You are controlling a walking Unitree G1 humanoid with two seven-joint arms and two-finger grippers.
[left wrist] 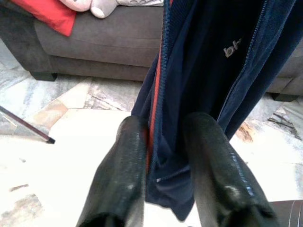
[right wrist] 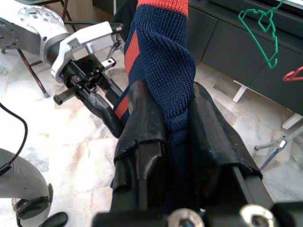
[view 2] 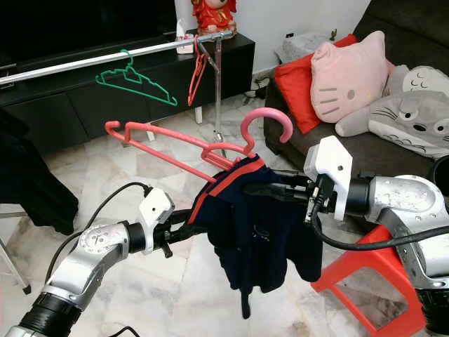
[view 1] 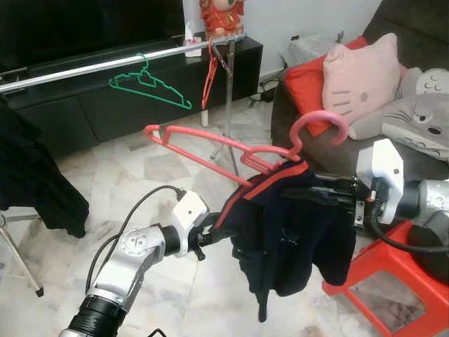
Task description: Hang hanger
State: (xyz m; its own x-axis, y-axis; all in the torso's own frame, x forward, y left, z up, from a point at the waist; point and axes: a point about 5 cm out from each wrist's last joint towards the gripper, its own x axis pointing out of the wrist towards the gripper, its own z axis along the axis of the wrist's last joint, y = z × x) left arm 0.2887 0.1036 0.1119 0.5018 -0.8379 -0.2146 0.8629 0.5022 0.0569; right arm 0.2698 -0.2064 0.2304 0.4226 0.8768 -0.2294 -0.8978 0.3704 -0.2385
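Note:
A pink hanger carries a navy jacket with red trim, held in the air in front of me. My right gripper is shut on the bunched collar just under the hanger's hook. At the jacket's red-trimmed front edge, lower and to the left, my left gripper is shut on the fabric. A silver rail runs across the back, above and beyond the held hanger. On the rail hang a green hanger and, at its end, a red hanger.
A black garment hangs at the left. The rack's upright pole stands behind the pink hanger, before a black TV cabinet. A red stool stands under my right arm. A sofa with a pink cat pillow is at the right.

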